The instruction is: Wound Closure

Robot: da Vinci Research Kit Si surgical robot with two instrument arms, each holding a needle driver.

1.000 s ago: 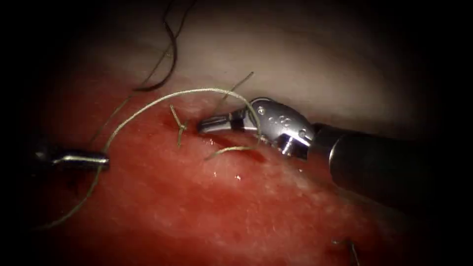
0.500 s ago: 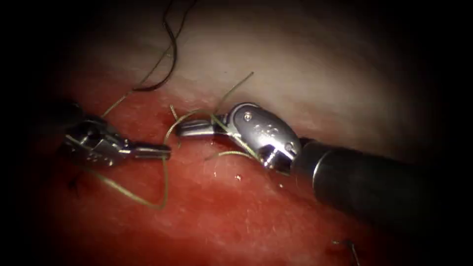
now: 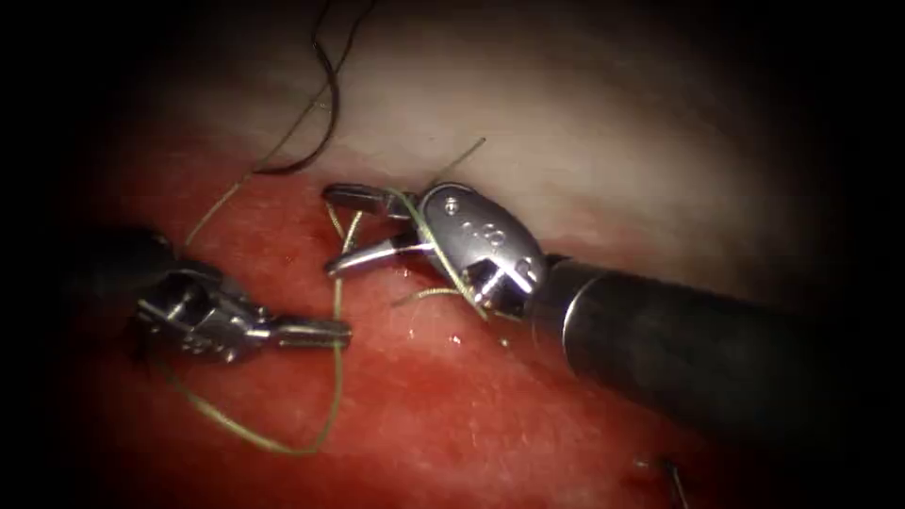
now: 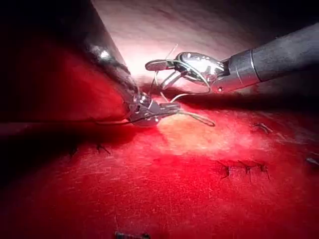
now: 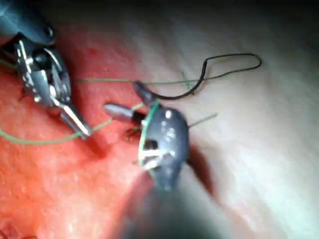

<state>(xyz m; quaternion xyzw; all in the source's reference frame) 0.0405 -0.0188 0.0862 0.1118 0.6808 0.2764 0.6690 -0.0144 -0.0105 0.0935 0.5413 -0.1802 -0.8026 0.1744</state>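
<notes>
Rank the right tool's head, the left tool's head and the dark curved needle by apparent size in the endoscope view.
1. right tool, nearer the camera, jaws open around thread
2. left tool, shut on thread
3. needle, lying free on tissue

We see the green thread (image 3: 335,320) run from the stitch at the cut in the tissue (image 3: 490,415) down through the left tool (image 3: 316,332), whose jaws clamp it, then loop below. The dark curved needle (image 3: 325,104) lies free on pale tissue.
</notes>
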